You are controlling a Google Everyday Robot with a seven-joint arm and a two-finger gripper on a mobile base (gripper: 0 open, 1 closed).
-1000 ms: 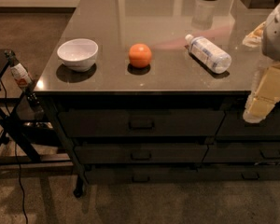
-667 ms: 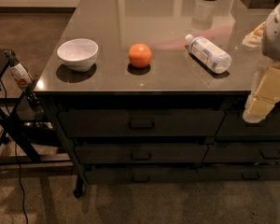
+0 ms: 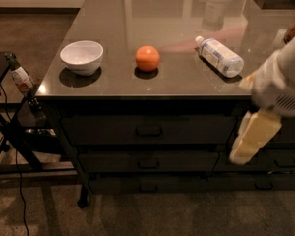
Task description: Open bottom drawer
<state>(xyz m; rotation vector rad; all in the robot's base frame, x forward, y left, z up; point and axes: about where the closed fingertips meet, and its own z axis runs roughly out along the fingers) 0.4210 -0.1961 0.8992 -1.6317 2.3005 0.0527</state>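
Camera view: bottom drawer [image 3: 147,185] sits shut, lowest in the stack under the counter [image 3: 137,14]. Gripper [image 3: 243,154] hangs below the counter's front right edge, pointing down; it is spread wide open.

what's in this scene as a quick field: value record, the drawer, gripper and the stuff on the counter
target: wide dark grey-black bottom drawer, shut
pull: small dark pull, at the middle of the drawer front, nothing touching it
gripper: cream two-finger gripper, hanging below the counter edge at the right, apart from the pull
surface: glossy dark countertop
on it, left to right: round white bowl, round orange fruit, clear plastic bottle lying on its side
task state: drawer not yet opened
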